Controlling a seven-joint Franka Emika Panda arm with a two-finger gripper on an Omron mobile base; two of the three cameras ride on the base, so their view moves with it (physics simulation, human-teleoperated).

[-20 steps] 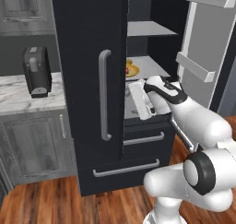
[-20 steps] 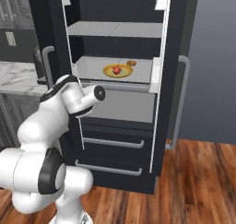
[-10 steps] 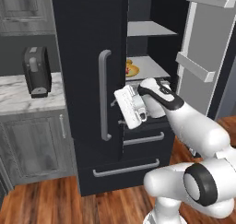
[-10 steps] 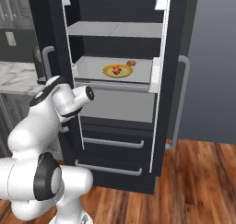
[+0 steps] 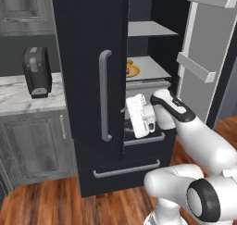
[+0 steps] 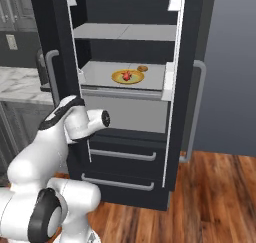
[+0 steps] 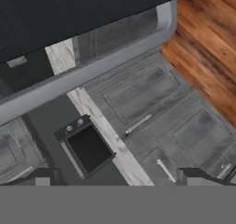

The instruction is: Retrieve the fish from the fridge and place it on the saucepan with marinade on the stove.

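- The fish, a small red lump, sits on a yellow plate on the open fridge's middle shelf.
- The hand, released with fingertips spread wide and holding nothing, hangs low before the open left door, well apart from the fish.
- The fish looks light, probably slippery; pinch its middle gently.

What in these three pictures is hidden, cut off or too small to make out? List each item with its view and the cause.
- Fish, right base view: a tiny red lump on the yellow-rimmed plate; its shape cannot be made out.
- The same plate, left base view: the open fridge door covers most of it.
- Small brown item, right base view: too small to identify.
- Gripper, hand view: open, with the fingertips cut off at the bottom.
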